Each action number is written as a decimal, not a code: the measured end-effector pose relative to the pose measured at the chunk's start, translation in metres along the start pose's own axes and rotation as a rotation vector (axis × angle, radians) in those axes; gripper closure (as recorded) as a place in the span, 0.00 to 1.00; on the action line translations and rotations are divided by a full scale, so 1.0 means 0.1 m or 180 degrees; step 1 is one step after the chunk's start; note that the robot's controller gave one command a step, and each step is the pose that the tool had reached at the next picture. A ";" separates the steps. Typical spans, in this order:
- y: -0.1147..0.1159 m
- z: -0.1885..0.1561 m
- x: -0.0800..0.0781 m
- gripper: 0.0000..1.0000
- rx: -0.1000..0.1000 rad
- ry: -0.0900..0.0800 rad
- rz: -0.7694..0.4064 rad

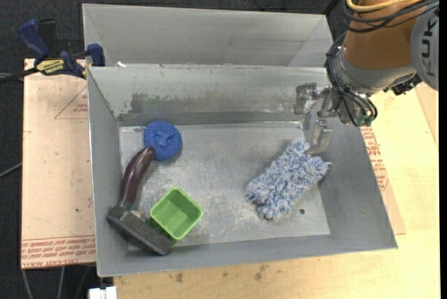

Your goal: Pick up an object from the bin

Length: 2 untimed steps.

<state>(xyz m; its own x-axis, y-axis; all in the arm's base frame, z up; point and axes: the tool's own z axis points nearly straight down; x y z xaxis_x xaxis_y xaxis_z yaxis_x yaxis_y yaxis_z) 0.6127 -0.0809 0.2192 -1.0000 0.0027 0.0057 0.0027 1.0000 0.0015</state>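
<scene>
Closest candidate imo is the mop (286, 182), a shaggy blue/white chenille thing lying slantwise on the bin (209, 91) floor, so I'll place everything else relative to it. The gripper (319, 140) sits right at the mop's upper-right end, tip down in or just over the top tufts; can't say if it's touching. Also can't tell whether the tool is clenched or released from this angle, and nothing visibly sits in it, so I'd say the grab isn't made yet. To do this step well: it's at the very edge of the mop, so a close there prob catches only a few loose strands. Better to shift a bit toward the mop's middle, line up across its narrow width, press down into the pile till it hits floor, then close and lift straight up. It's soft and floppy, so expect it to sag and drag. The back wall is close behind the mop's top end, so watch clearance there. Other stuff is well apart, off to the mop's left: a green cup (175, 214), a brush (134, 179) w/ a purple handle touching the cup, and a blue ball (163, 140) further up-left. None of it gets in the way.
</scene>
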 end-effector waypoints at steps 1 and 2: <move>0.00 -0.05 -0.01 0.00 0.0003 -0.0025 -0.0005; 0.06 0.29 0.18 0.00 0.0007 -0.0045 -0.0191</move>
<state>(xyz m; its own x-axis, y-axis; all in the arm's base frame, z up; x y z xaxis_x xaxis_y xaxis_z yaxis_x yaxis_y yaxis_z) 0.5941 -0.0749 0.1905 -0.9983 -0.0574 -0.0084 -0.0574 0.9983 -0.0009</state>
